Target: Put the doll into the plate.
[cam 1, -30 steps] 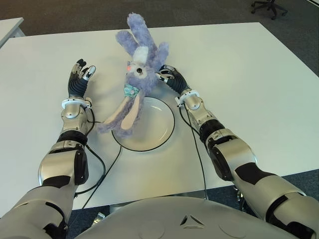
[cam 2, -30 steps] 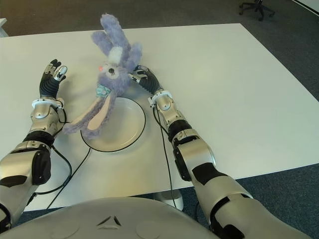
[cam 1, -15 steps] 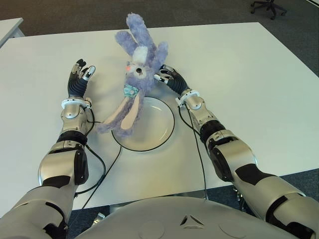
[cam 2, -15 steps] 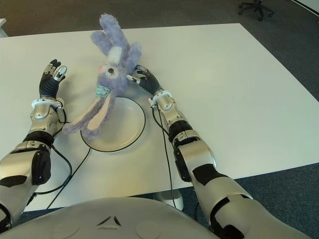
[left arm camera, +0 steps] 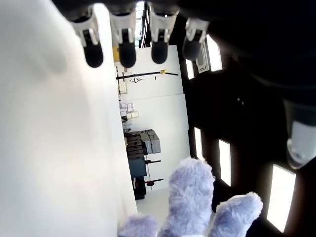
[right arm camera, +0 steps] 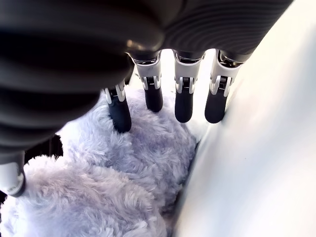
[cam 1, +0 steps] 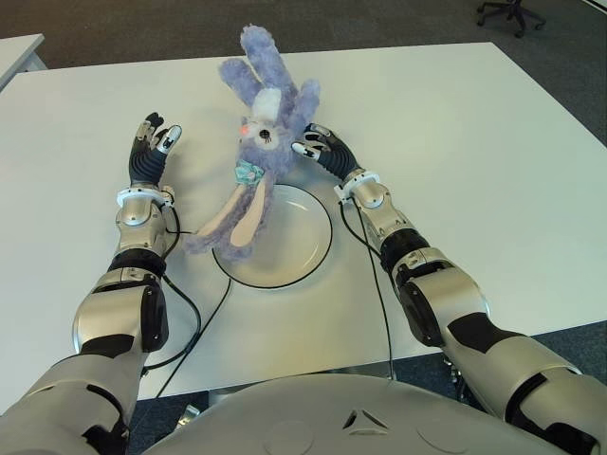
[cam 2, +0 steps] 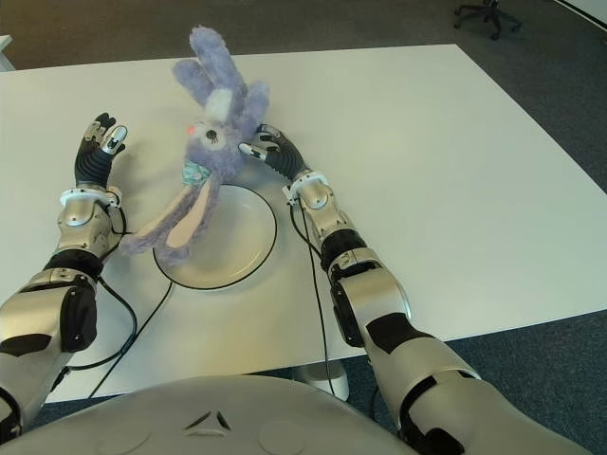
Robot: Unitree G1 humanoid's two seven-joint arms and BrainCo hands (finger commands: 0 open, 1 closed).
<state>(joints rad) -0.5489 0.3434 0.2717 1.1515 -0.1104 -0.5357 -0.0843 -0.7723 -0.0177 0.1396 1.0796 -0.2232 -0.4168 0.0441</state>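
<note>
Right hand (cam 1: 318, 150), fingers extended and grasping nothing, touches the purple doll (cam 1: 258, 142) at the plate's (cam 1: 318, 248) twelve o'clock; left hand (cam 1: 150, 150) released at ten.

Bright and even in both eye views, lit softly from overhead. Only faint, short shadows beneath the doll (cam 1: 261, 142) and beside both forearms on the white table (cam 1: 455, 123); a mild sheen on the plate (cam 1: 303, 237), no hard glare. Much harsher contrast in the wrist views. Washes the tabletop to blank white in the left wrist view, against a dark ceiling with glowing rectangular light panels (left arm camera: 281, 197). Leaves the right hand's fingers (right arm camera: 183, 106) near-black silhouettes against the burnt-out table, with the fur in shade below.
</note>
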